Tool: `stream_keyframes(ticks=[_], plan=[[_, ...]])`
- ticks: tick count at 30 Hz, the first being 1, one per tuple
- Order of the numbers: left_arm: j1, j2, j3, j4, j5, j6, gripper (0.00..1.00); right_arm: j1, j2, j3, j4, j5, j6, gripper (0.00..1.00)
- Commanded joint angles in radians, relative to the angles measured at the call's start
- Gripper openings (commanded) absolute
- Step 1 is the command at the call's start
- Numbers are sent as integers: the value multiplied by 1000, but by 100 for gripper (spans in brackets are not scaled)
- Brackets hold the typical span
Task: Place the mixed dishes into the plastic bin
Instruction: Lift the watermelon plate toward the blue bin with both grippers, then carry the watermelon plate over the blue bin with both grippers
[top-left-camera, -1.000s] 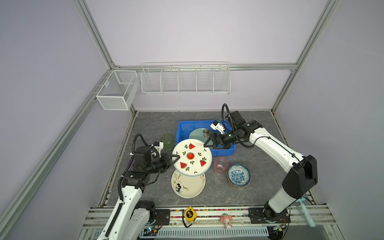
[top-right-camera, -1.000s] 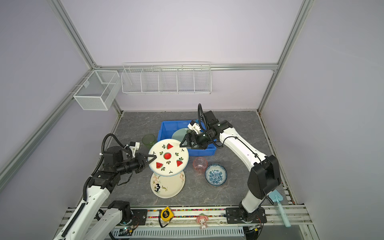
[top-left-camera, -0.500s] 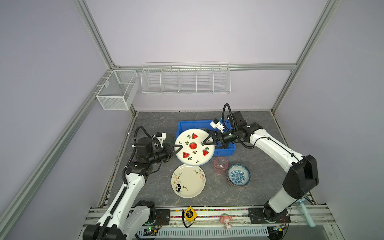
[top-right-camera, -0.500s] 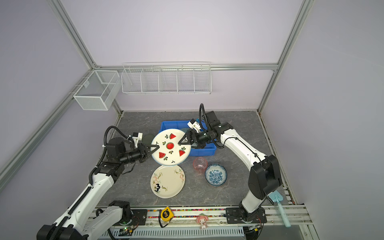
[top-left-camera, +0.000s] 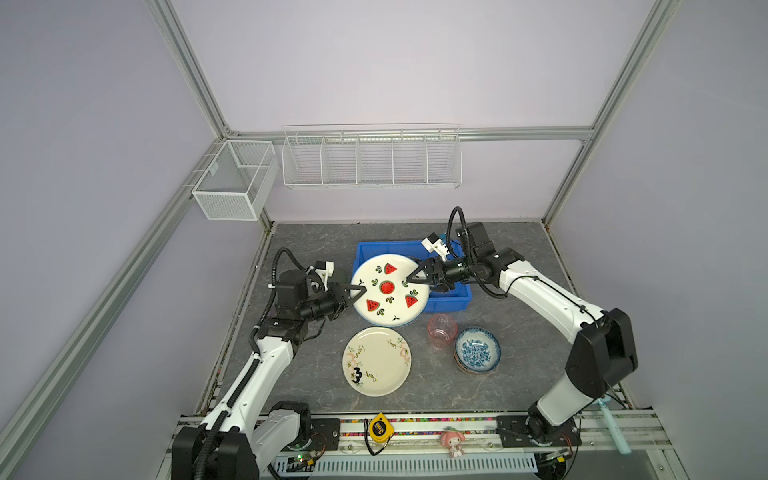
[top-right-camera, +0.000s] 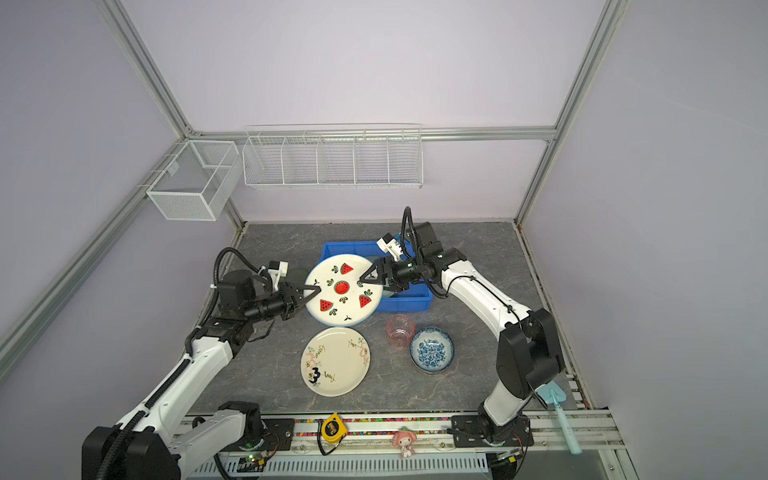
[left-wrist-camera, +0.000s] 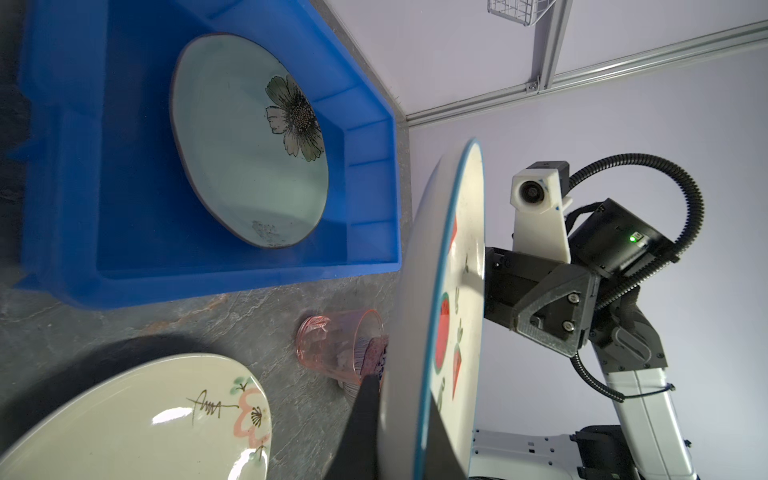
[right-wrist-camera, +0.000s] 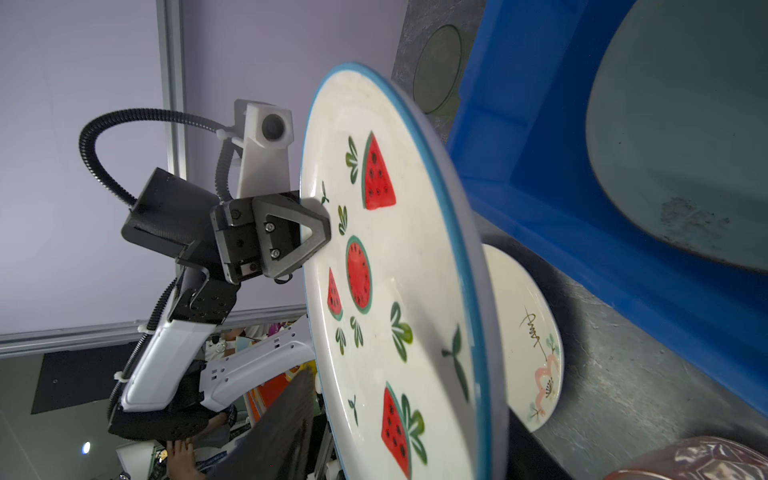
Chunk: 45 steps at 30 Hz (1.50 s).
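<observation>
White with red watermelon slices, the plate (top-left-camera: 388, 291) hangs tilted above the surface (top-left-camera: 316, 241), between my two grippers. The left gripper (top-left-camera: 361, 291) is closed tight on the rim nearest to it. The right gripper (top-left-camera: 411, 277) has one finger on each side of the opposite rim, about half open; I cannot tell if they press it. Just below and behind the right gripper sits the blue bin (top-left-camera: 453, 301), with a pale green plate (left-wrist-camera: 249, 141) lying inside.
</observation>
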Motion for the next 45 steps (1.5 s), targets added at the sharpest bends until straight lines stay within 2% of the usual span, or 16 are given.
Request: stream_keyframes(ticks=[1,13,29,33,37,45], plan=[[2,4,53,88,31,8,0,1,-19,-16,72,-40,37,51],[2,20,48,17,-9,85,0,-4,-14,-30,158,-54,100,33],[2,50,5,29,-34,88,0,-8,-16,-51,223,-69,154,21],[2,60,0,38,-34,86,6,-9,-20,-59,240,-69,168,19],[3,66,-6,40,-31,87,14,-10,-27,-69,266,-66,187,10],[3,67,-18,39,-36,87,26,-20,-42,-70,277,-60,196,7]])
